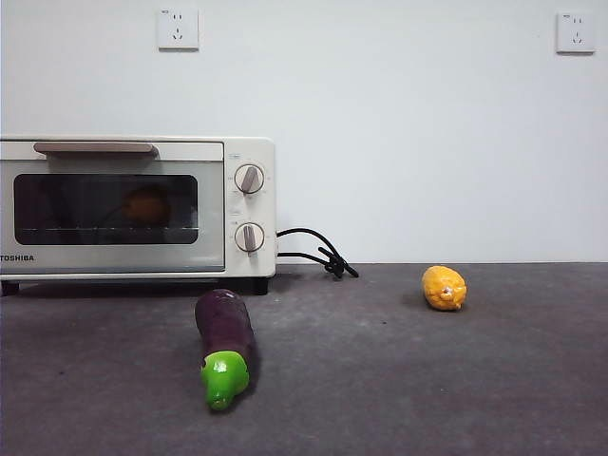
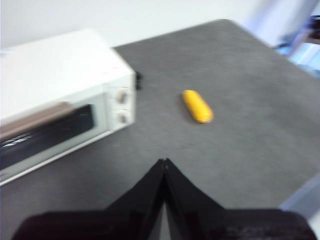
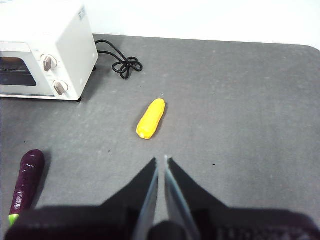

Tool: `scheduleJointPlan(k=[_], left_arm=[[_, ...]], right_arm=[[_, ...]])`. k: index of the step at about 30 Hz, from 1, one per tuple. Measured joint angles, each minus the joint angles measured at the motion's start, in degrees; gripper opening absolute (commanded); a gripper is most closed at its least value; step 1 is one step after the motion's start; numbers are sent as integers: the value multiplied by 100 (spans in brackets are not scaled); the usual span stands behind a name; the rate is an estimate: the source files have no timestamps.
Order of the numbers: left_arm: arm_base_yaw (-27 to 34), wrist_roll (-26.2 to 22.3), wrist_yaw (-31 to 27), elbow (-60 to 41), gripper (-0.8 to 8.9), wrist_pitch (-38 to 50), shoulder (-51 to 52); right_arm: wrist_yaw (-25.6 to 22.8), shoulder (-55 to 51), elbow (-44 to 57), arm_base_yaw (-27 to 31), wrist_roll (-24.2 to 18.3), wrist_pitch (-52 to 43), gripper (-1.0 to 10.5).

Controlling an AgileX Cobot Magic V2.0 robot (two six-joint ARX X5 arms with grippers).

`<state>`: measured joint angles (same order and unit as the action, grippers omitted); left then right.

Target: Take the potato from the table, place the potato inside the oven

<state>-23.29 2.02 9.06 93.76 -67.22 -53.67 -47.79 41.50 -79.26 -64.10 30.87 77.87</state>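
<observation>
The cream-white oven [image 1: 133,204] stands at the back left of the table [image 1: 399,380] with its door closed. Through the dark glass a tan-brown rounded shape, the potato [image 1: 147,205], shows dimly on the rack inside. My left gripper [image 2: 164,163] hangs high above the table, in front of the oven [image 2: 60,110], shut and holding nothing. Farther right, my right gripper [image 3: 161,161] is also up in the air, shut and empty, short of the yellow corn cob [image 3: 151,118]. Neither arm appears in the front view.
A purple eggplant [image 1: 225,344] with a green cap lies in front of the oven. The yellow corn cob [image 1: 444,287] sits at the right middle. The oven's black cord [image 1: 318,252] coils beside it on the table.
</observation>
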Motion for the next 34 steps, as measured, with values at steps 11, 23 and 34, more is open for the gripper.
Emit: scheduleJointPlan(k=[11, 23, 34], left_arm=[[-94, 55, 142, 7, -4, -9, -42], [584, -1650, -85, -291, -4, 1082, -376], [1517, -1799, 400, -3613, -4, 4037, 1300]], right_arm=[[0, 0, 0, 0, 0, 0, 32], [0, 0, 0, 0, 0, 0, 32], [0, 0, 0, 0, 0, 2, 32]])
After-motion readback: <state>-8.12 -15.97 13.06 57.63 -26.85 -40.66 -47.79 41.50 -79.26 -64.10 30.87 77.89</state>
